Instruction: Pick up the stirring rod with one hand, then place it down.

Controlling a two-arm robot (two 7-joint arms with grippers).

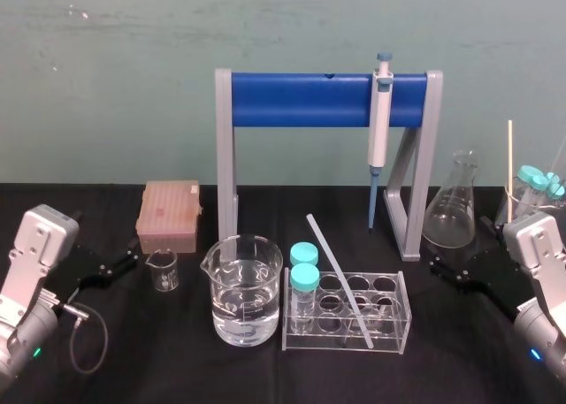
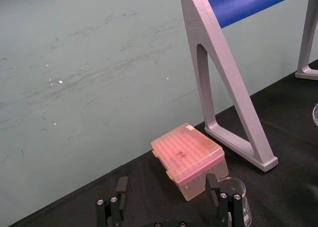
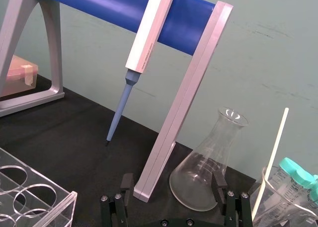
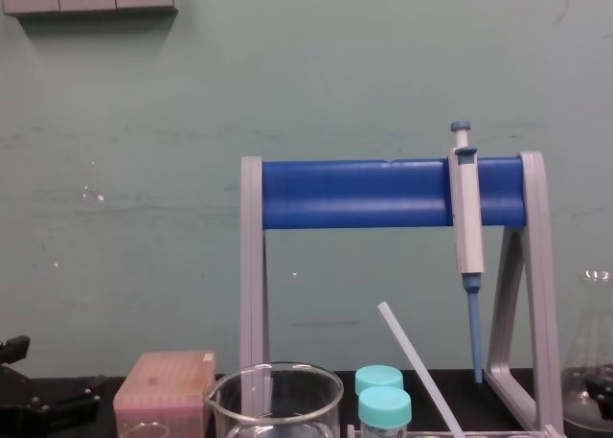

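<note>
The stirring rod (image 1: 339, 276) is a thin translucent white stick leaning in the clear tube rack (image 1: 402, 320) at the table's middle. Its top end tilts up and to the left, and it also rises at the chest view's lower edge (image 4: 417, 366). My left gripper (image 1: 104, 238) rests open at the far left, facing the pink tip box (image 2: 189, 157), with nothing between its fingers (image 2: 117, 199). My right gripper (image 1: 455, 254) stands open at the far right, empty, in front of the conical flask (image 3: 208, 167). Both grippers are well away from the rod.
A grey-and-blue pipette (image 1: 380, 121) hangs on the blue-barred stand (image 1: 301, 99) behind the rack. A large beaker of water (image 1: 243, 289) and a small beaker (image 1: 163, 270) stand left of the rack, which holds two teal-capped tubes (image 1: 303, 285). A beaker with capped tubes and a pale stick (image 1: 509, 170) is at far right.
</note>
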